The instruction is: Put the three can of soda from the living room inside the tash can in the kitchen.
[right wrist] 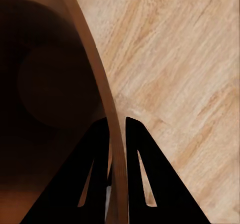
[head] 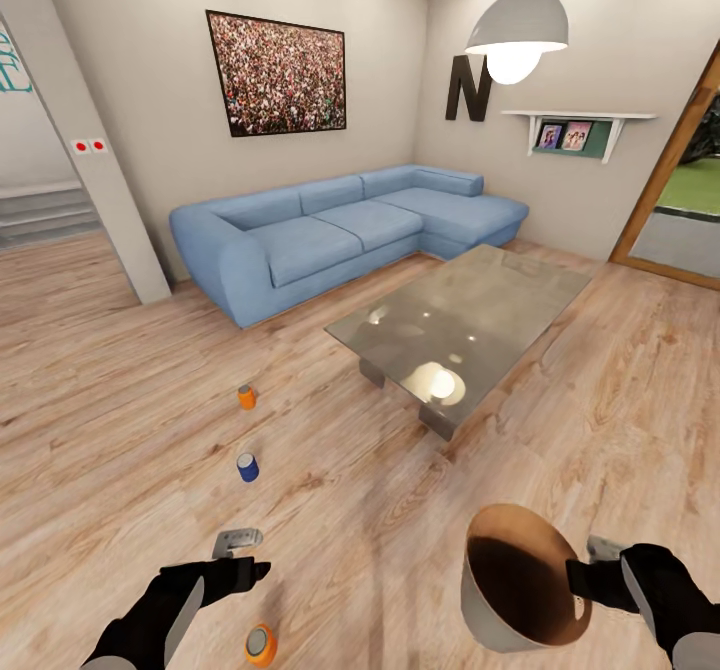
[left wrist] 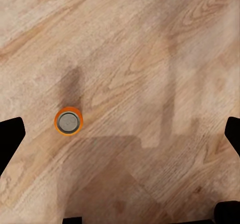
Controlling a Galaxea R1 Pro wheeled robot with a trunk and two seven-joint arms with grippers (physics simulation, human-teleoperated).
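Three cans on the wood floor (head: 120, 420): nearest orange can (head: 261, 644) below our wide-open, empty left tool (head: 243, 556), then blue can (head: 248, 467), then far orange can (head: 247, 397). Right tool (right wrist: 116, 134) pinches the trash can (head: 515, 580) rim (one finger inside). Beyond: glass coffee table (head: 470, 315), sofa (head: 340, 225).

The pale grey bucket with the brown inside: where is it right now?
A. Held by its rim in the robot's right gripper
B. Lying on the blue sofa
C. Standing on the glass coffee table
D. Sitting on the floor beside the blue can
A: the right gripper pinches the rim of the pale grey bucket, one finger inside and one outside, holding it above the wood floor.
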